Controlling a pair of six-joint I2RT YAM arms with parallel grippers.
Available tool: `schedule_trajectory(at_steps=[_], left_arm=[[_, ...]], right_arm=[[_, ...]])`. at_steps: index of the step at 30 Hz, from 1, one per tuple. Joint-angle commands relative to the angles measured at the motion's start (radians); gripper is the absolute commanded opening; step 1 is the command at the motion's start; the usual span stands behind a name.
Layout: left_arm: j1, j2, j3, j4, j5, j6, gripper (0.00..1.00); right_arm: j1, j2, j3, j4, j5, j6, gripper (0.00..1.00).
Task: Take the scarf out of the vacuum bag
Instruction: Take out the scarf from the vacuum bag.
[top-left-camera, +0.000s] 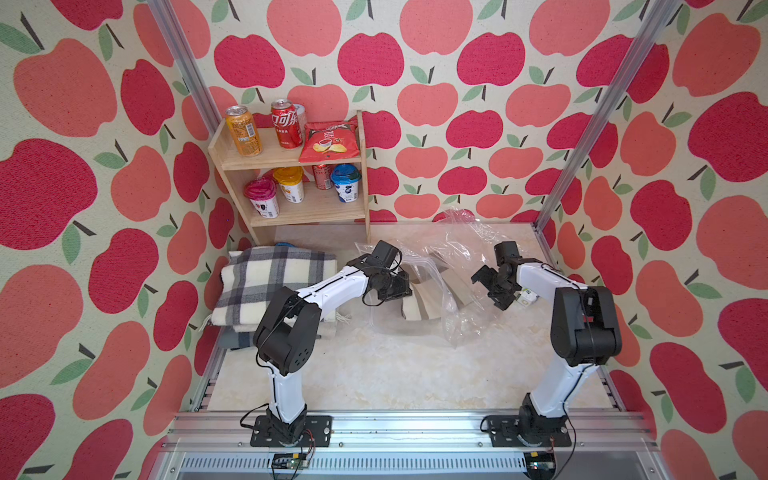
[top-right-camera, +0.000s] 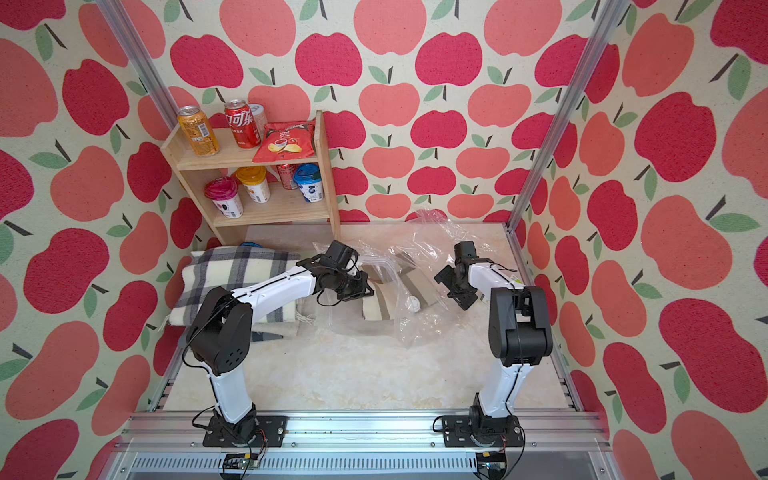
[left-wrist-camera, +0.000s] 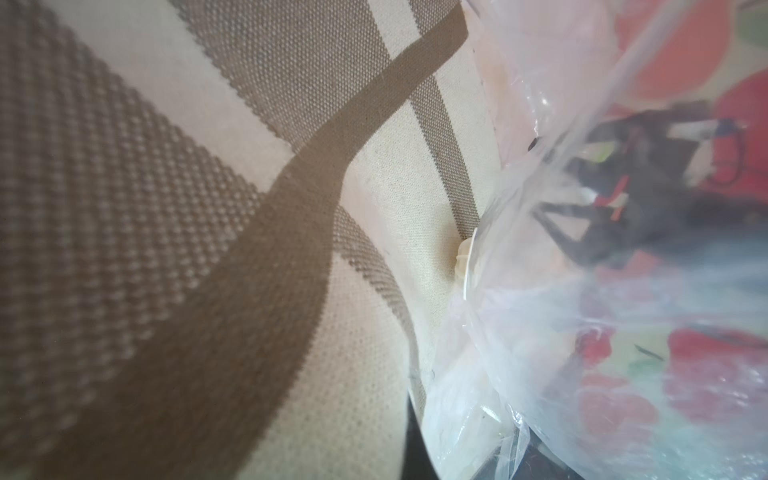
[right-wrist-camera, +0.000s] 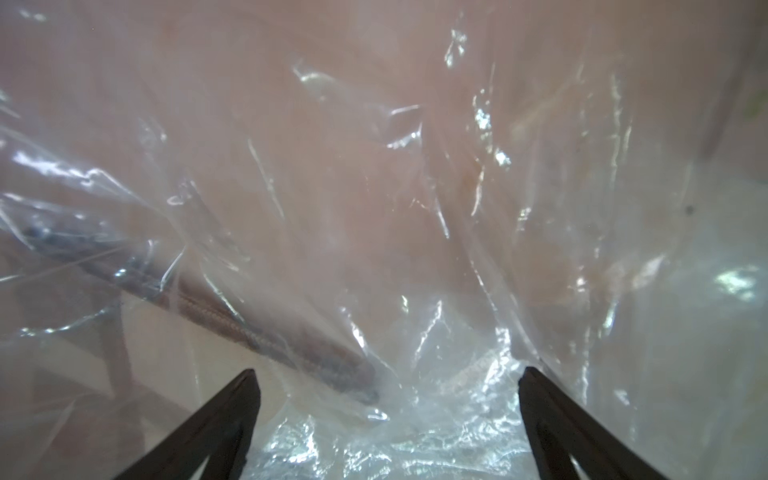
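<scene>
Left gripper (top-left-camera: 398, 287) is right down at the mouth of the bag (top-left-camera: 461, 322), nose pressed against the scarf (top-left-camera: 420, 305), jaws closed together. The fingers themselves are hidden, so I cannot tell whether a fold of cloth is pinched between them. On the left wrist camera the scarf (left-wrist-camera: 208, 249) fills more than half the picture, cream with brown stripes, creased straight ahead of the gripper. The small white valve (left-wrist-camera: 463, 257) sits just beyond it, where the bag (left-wrist-camera: 540, 332) begins. In both top views the scarf (top-right-camera: 376, 308) lies inside the bag (top-right-camera: 419, 330), directly in front of the left gripper (top-right-camera: 360, 289) and between the two grippers. The valve (top-right-camera: 412, 304) is on the plastic just beside it. Over to the right gripper (top-left-camera: 492, 291): jaws spread wide, poised at the bag's other side, pointing across toward the scarf. From its wrist camera, the right gripper (right-wrist-camera: 386, 370) has crinkled bag (right-wrist-camera: 374, 166) film just ahead of its fingertips. The scarf's brown edge (right-wrist-camera: 291, 345) shows under the plastic, nearer one finger. Behind the left gripper, alongside its arm, a folded plaid blanket (top-left-camera: 270, 282) lies on the table (top-left-camera: 395, 374).
</scene>
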Motion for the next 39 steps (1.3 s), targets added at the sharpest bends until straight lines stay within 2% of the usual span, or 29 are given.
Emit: schedule_trajectory(at_steps=[1,14,22,28,33,39], left_arm=[[-0.007,-0.056,0.037,-0.085,-0.031,0.052,0.0],[-0.043,-0.093,0.143,-0.343,-0.096,0.135,0.0],[-0.057,-0.181,0.076,-0.373,-0.06,0.128,0.0],[-0.019,-0.186,0.069,-0.383,-0.07,0.146,0.0],[0.013,-0.163,0.13,-0.405,-0.069,0.172,0.0],[0.089,-0.047,0.325,-0.482,-0.049,0.239,0.0]], right_arm=[[-0.005,0.035,0.029,-0.022,0.01,0.032,1.0],[-0.01,0.089,0.015,0.009,-0.006,0.08,1.0],[-0.012,0.104,0.023,0.009,0.0,0.085,1.0],[-0.018,0.113,0.021,0.011,-0.007,0.115,1.0],[-0.022,0.134,0.041,0.016,-0.038,0.149,1.0],[-0.024,0.16,0.057,0.054,-0.089,0.242,1.0]])
